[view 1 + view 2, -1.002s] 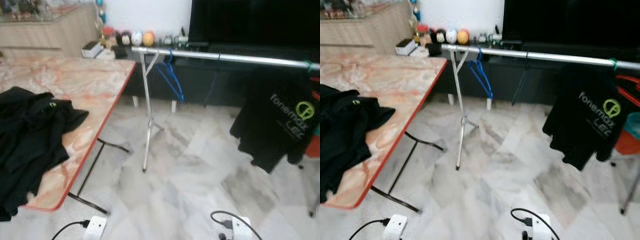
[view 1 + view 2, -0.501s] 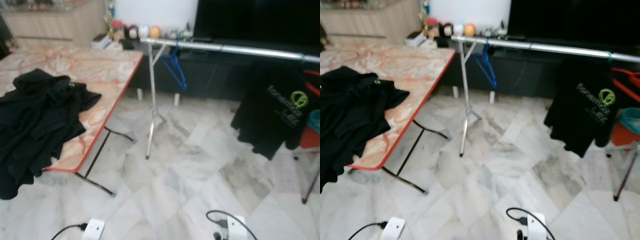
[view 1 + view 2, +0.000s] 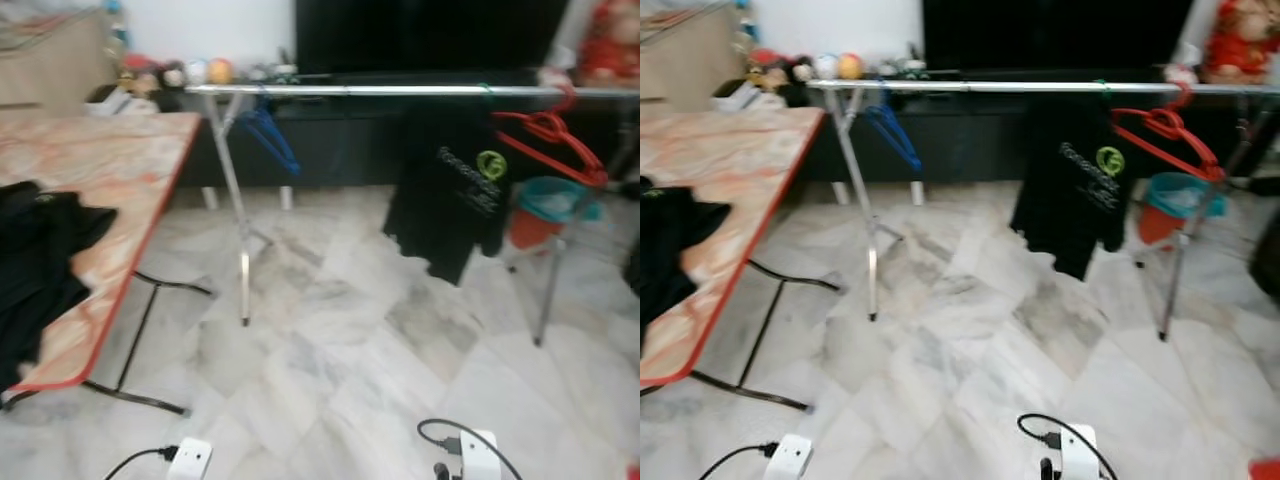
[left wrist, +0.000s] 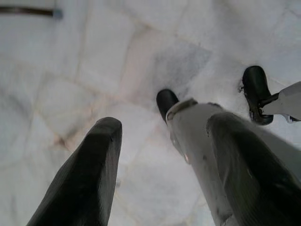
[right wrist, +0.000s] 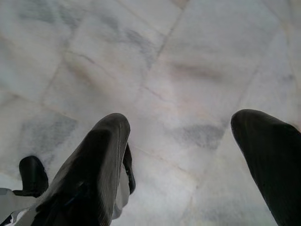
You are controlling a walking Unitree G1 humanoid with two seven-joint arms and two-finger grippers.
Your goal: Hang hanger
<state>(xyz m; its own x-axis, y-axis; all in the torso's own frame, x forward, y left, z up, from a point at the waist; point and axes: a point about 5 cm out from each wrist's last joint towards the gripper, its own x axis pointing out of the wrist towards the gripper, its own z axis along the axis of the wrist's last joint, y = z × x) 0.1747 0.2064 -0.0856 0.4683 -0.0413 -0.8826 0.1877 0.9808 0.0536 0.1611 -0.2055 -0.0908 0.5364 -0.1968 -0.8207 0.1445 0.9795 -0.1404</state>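
A blue hanger [image 3: 268,133] hangs tilted on the silver rail [image 3: 340,90] near its left leg; a red hanger [image 3: 548,133] hangs toward the right end, beside a black T-shirt [image 3: 450,190] with a green logo. Black clothes [image 3: 35,260] lie on the marble-patterned desk [image 3: 100,170]. The left gripper [image 4: 164,155] and right gripper [image 5: 183,146] point at the floor [image 3: 340,350], fingers spread, empty.
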